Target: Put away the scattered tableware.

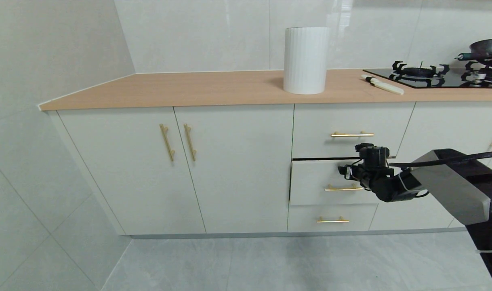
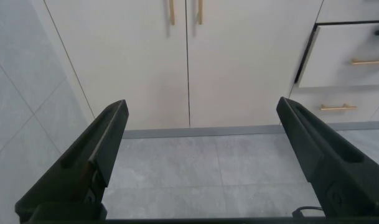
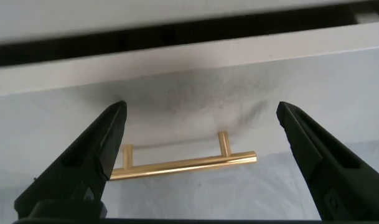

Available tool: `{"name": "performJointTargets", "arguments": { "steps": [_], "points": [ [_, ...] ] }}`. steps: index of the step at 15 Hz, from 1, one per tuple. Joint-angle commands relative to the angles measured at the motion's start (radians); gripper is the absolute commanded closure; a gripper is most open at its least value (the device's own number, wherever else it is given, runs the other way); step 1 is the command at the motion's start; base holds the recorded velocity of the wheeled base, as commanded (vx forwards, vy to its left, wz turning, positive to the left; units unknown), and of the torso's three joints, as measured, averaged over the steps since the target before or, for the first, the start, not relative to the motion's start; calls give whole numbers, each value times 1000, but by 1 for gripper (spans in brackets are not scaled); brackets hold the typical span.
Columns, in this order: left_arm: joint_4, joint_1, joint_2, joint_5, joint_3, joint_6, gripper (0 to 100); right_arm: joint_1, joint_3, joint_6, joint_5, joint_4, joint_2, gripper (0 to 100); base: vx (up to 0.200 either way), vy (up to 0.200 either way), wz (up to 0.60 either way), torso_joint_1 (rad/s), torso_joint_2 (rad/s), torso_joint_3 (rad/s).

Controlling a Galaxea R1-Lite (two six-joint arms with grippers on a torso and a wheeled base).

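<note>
A cream-coloured knife [image 1: 381, 85] lies on the wooden countertop [image 1: 197, 89], beside the stove. Below it, the middle drawer [image 1: 318, 178] stands pulled out a little, with a dark gap along its top. My right gripper [image 1: 348, 173] is open just in front of that drawer's face, above its gold handle [image 1: 343, 188]. In the right wrist view the right gripper [image 3: 201, 115] has its fingers spread wide, the handle [image 3: 183, 165] lying beyond them, untouched. My left gripper [image 2: 201, 109] is open and holds nothing, high over the floor, facing the cabinet doors and the ajar drawer [image 2: 345, 59].
A tall white ribbed container [image 1: 305, 60] stands on the counter. A black gas stove [image 1: 432, 74] with a dark pan [image 1: 488, 48] is at the far right. Two cabinet doors with gold handles [image 1: 167, 142] are left of the drawers. A tiled wall closes the left side; grey floor [image 1: 270, 262] lies below.
</note>
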State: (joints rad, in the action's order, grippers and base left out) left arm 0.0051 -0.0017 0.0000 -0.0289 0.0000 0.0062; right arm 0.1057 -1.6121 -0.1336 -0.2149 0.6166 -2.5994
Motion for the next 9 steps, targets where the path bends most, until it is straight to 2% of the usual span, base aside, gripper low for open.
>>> {"name": "performJointTargets", "arguments": {
  "steps": [1, 5, 9],
  "points": [
    [1, 0, 0, 1, 0, 0, 0, 0, -28, -1, -1, 0, -21, 0, 0, 0, 0, 0, 0, 0],
    [1, 0, 0, 0, 0, 0, 0, 0, -69, -20, -20, 5, -51, 0, 0, 0, 0, 0, 0, 0],
    [1, 0, 0, 0, 0, 0, 0, 0, -170, -43, -58, 3, -111, 0, 0, 0, 0, 0, 0, 0]
  ]
}}
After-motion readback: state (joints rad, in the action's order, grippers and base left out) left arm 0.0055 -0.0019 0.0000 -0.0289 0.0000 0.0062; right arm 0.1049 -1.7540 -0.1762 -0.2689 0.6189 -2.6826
